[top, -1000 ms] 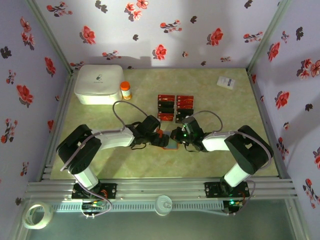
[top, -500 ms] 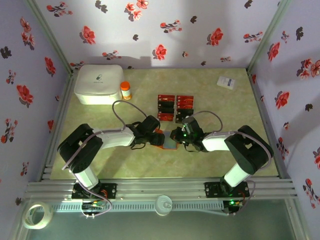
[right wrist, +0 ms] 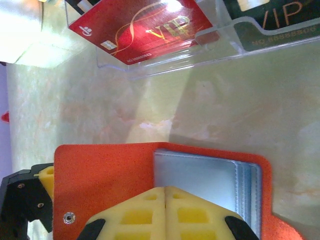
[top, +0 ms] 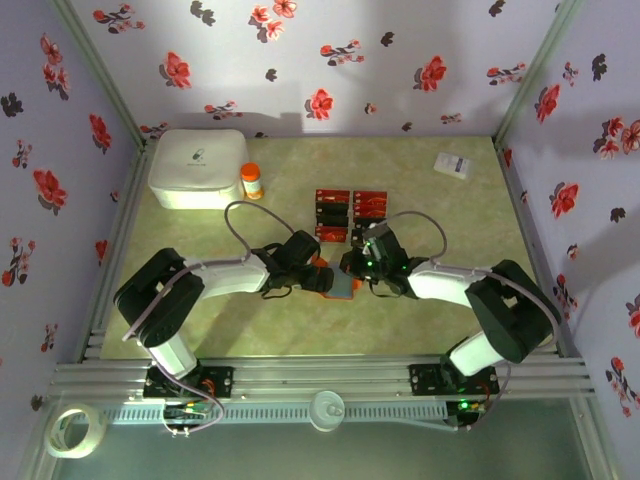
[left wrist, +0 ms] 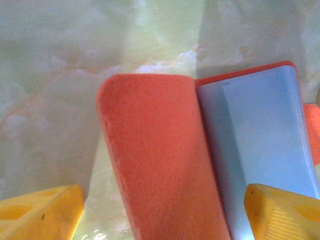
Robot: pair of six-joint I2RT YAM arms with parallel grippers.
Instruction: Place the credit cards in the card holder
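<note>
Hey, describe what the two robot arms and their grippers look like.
The left arm and right arm have white links, black joints, and a thin grey cable looping over each. Fingers are yellow moulded wedges with hollow pockets; a green light glows at the right gripper.

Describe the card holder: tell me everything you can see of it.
The card holder is a small orange-red wallet, felt-like outside, with glossy bluish-grey sleeves inside and a metal snap on one flap. It lies open on the table. The right gripper, shut, sits on top of it near the fold; the left gripper stands open astride the snap flap, which seems to curl upward.
</note>
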